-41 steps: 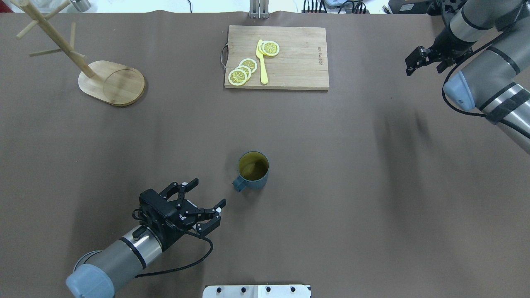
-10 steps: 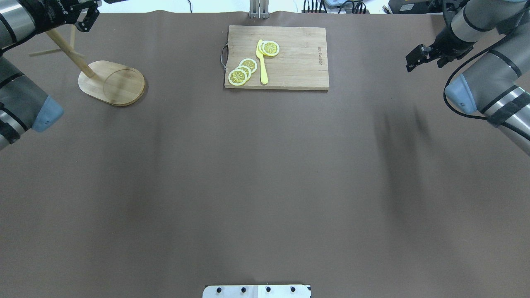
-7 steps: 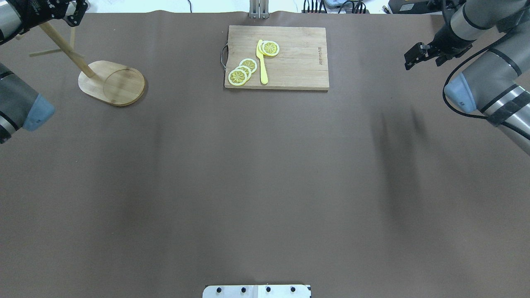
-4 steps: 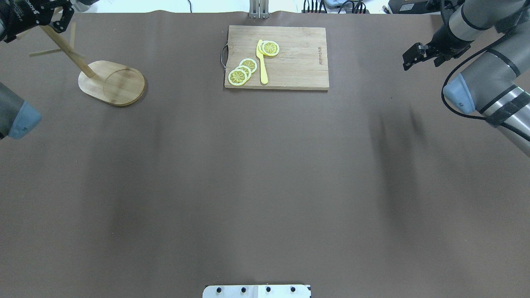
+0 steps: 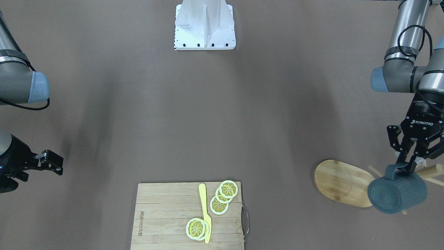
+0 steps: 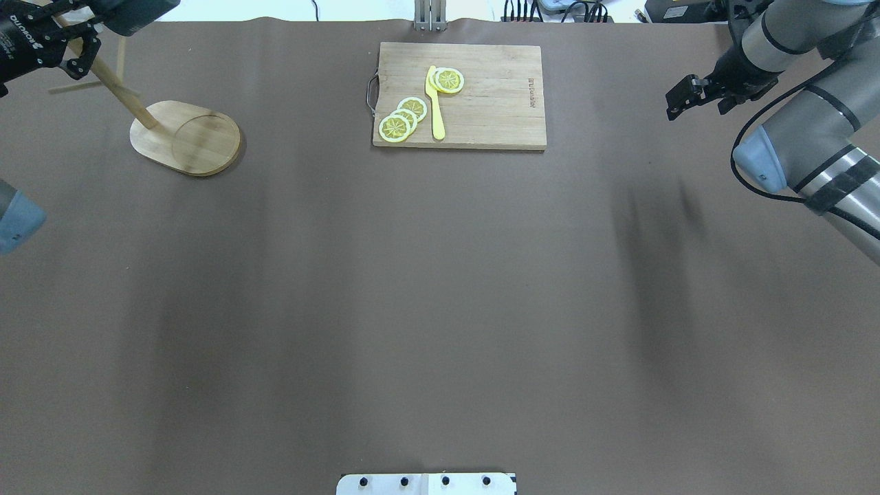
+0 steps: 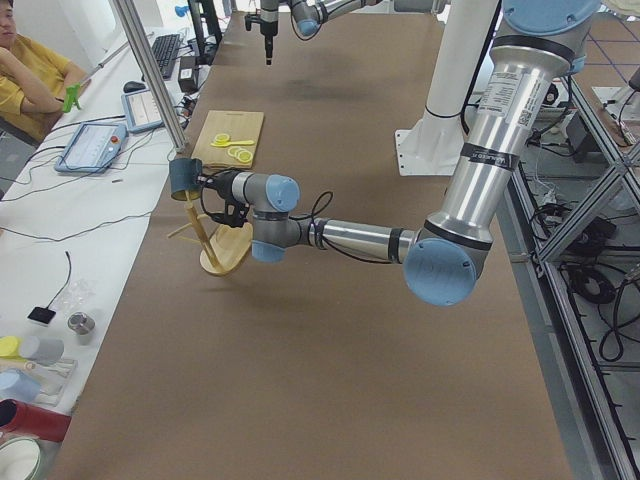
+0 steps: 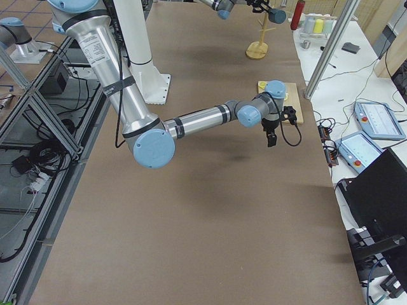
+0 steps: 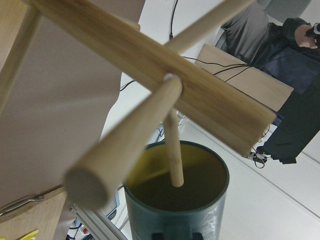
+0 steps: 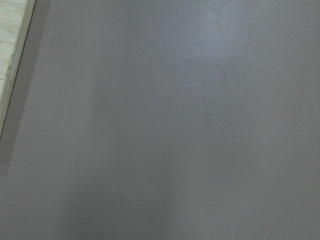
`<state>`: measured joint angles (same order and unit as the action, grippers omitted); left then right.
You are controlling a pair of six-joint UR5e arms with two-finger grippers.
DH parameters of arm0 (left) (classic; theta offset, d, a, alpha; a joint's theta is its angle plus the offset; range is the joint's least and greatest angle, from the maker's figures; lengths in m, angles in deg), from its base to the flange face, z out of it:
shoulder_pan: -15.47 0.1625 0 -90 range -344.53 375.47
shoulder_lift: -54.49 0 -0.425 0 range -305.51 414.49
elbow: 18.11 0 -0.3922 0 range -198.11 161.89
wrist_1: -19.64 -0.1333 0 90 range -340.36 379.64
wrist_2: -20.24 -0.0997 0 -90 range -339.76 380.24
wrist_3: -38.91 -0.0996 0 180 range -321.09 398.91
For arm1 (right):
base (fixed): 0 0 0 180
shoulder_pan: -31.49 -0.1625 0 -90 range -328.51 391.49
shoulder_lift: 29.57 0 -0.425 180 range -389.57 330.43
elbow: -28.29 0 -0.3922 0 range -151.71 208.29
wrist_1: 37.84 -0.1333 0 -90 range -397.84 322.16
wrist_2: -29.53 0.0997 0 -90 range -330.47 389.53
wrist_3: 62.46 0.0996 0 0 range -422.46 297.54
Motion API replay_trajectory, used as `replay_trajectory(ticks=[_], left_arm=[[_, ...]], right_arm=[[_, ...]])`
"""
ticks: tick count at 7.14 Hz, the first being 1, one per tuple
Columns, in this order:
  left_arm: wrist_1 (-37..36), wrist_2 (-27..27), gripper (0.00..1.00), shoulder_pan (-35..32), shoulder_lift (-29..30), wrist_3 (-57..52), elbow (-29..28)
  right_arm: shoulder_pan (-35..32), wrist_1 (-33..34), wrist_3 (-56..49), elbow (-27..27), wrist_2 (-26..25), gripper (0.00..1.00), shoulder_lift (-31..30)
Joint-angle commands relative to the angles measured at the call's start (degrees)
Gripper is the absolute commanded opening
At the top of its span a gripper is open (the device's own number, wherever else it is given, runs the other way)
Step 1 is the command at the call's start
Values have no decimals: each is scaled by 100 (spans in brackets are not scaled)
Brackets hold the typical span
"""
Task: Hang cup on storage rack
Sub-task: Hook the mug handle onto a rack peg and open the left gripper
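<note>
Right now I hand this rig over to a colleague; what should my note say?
Left gripper: shut on the handle of the cup, which lies sideways in the air by the upper pegs of the storage rack.
Right gripper: holds nothing, hovers beside the cutting board; open.
Done: cup lifted and brought to the rack.
Left: put the cup's open mouth over a peg, release, withdraw.

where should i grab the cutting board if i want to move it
Probably by the metal loop handle at the cutting board's short end, coming in from the robot's left side. The board lies flat, so its edges give little to pinch; the loop sticks out, clear of the lemon slices.
</note>
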<state>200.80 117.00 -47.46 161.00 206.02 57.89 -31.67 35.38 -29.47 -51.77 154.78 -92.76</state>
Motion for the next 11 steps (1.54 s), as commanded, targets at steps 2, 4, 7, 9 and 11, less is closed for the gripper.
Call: replay_trajectory(ticks=[2,4,7,9,11], left_arm=[[7,44,0,0,-182,233,2],[7,176,0,0,-200,374,-24],[234,325,33,-9,-332,348,-59],[543,343,97,-9,-490,330,-24],[892,604,97,-96,-490,287,-6]], right_arm=[[76,-61,110,-19,-36,100,0],[172,-88,278,-62,-133,100,8],[173,-88,287,-98,-133,100,0],[173,-88,278,-133,-133,100,0],[173,-88,278,-133,-133,100,0]])
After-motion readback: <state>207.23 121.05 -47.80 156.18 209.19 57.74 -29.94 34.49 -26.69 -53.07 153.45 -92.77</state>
